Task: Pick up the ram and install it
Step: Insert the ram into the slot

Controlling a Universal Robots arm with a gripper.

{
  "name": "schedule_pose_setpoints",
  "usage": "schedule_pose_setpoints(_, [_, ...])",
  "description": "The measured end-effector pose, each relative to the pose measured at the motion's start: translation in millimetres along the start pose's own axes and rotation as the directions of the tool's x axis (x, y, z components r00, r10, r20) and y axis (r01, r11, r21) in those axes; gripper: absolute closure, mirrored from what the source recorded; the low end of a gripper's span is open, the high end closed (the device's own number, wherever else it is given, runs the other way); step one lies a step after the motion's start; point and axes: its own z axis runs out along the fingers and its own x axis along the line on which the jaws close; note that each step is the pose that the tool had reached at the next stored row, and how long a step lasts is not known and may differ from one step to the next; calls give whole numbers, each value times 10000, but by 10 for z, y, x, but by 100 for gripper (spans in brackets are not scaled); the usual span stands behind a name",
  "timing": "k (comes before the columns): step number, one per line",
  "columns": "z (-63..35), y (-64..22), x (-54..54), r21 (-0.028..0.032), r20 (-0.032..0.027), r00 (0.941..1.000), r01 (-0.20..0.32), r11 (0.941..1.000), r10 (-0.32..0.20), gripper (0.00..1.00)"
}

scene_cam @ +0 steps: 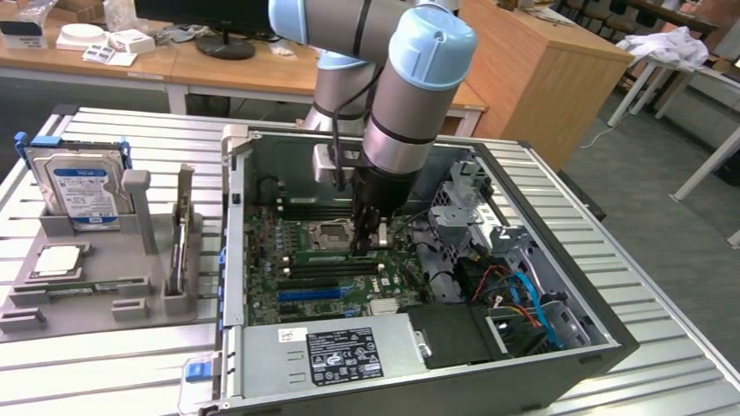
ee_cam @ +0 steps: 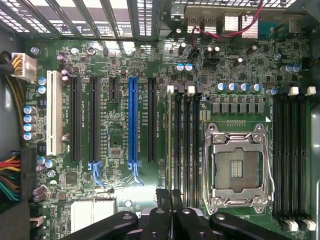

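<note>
Now the gripper (ee_cam: 170, 196) is clamped tight on the ram (ee_cam: 169, 135), held edge-on just beside the processor socket (ee_cam: 239, 167), its long axis parallel to the memory slots (ee_cam: 186, 142) there.

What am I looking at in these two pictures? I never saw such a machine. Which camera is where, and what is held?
This is a robot arm reaching into an open computer case that lies on a metal table. One picture comes from a camera off the arm; the other from a camera on its wrist, looking down on the motherboard. The end effector is shut on the ram, a thin green stick seen edge-on, at the memory slots beside the empty processor socket. Whether it is fully seated I cannot tell. On the exterior view's left, a grey holder carries a hard drive, a silver processor chip and a second green stick.
</note>
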Motion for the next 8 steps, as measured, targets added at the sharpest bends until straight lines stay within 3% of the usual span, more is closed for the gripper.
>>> schedule_pose_setpoints(8, [70, -1, 4, 0, 1, 10000, 0, 10000, 0, 88])
